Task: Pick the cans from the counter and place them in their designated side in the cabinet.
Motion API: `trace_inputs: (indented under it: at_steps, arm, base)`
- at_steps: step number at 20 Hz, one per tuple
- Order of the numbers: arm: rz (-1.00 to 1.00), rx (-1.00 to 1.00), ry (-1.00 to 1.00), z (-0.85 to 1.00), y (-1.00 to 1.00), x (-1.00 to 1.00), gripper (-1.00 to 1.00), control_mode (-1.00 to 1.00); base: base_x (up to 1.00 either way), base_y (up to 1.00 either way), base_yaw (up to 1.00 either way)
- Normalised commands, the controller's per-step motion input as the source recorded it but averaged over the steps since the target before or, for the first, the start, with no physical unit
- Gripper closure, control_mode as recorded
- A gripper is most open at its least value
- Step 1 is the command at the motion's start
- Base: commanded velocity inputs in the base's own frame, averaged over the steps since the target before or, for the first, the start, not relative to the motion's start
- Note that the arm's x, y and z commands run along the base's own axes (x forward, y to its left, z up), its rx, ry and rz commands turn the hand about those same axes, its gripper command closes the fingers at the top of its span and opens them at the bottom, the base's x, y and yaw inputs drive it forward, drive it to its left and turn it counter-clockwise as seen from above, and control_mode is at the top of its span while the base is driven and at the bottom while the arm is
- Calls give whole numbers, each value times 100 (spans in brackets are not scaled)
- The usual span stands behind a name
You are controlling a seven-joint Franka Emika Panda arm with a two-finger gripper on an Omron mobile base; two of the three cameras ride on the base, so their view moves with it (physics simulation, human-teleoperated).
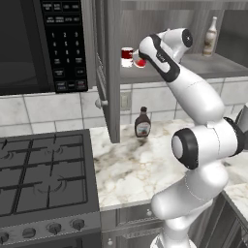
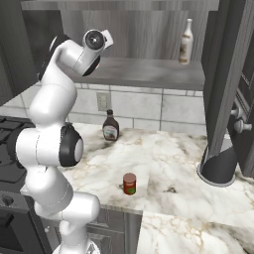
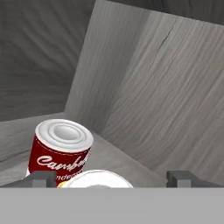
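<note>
Right base view, lower centre of the frame: a dark red can (image 2: pixel 129 183) stands upright on the marble worktop (image 2: pixel 168 163), near its front edge. Behind it, towards the wall, a brown sauce bottle (image 2: pixel 110 126) stands upright, well apart from the can.

Left base view, lower left: the black stove (image 1: pixel 43 184) is beside the worktop, w/ the microwave (image 1: pixel 43 43) in the upper left. In the upper centre the arm reaches into the open cabinet (image 1: pixel 114 72). A red and white can (image 1: pixel 127 56) stands on the shelf (image 1: pixel 208 68), just beside the wrist. A pale bottle (image 1: pixel 209 37) stands far right on the shelf.

Hand view: gripper (image 3: pixel 111 177) has its jaws wide apart, a can between the fingertips (image 3: pixel 41 178). The can's white top (image 3: pixel 99 179) shows approx. centre bottom. The red and white can is behind it, in the cabinet corner.
</note>
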Motion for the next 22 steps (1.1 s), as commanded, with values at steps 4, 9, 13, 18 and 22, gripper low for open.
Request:
trace_inputs:
  at_steps: [4,9,13,18,22]
  arm:
    - [4,0,-7,-2,6,14,-100,-100]
    - [4,0,-11,1,0,3,-100,-100]
    - [4,0,-15,5,0,-3,-100,-100]
    - [4,0,-14,12,2,-2,-100,-100]
    - [3,-3,-9,1,5,-31,-100,-100]
  base:
    - [0,0,0]
    - [0,0,0]
    - [0,0,0]
    - [0,0,0]
    - [0,0,0]
